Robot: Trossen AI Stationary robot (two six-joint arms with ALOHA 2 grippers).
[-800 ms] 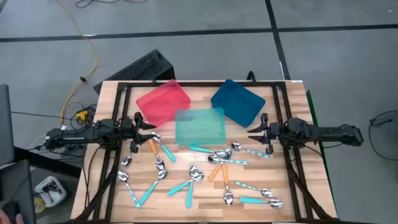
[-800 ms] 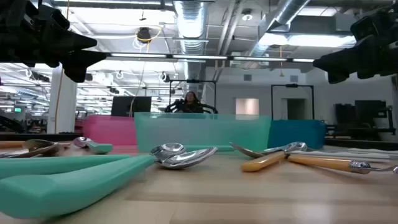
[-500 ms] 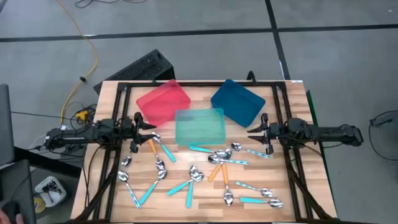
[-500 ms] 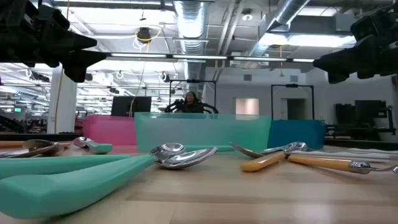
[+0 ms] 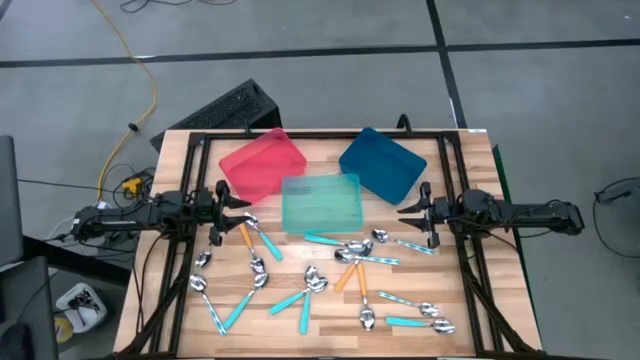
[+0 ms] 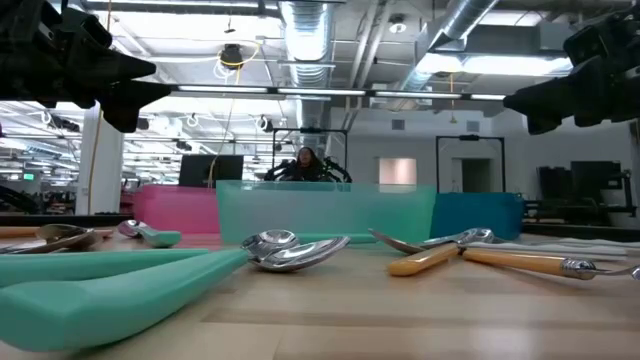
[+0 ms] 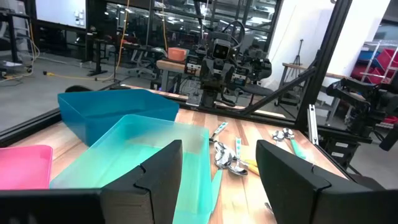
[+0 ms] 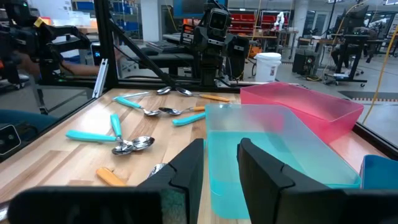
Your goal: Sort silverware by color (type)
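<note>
many shiny metal spoons (image 5: pixel 313 281) with thin coloured handles on wood.

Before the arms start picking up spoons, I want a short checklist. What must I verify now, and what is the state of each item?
1. Left gripper open and holding nothing: ok, a gap shows between its fingers.
2. Right gripper holding nothing: ok, narrower gap.
3. Both grippers above the wooden table, not touching spoons: ok.
4. Red tray, teal tray, blue tray in place: ok.
5. Trays hold no spoons: ok for all three trays.
6. Spoons lie apart for easy picking: not ok, several overlap.
</note>
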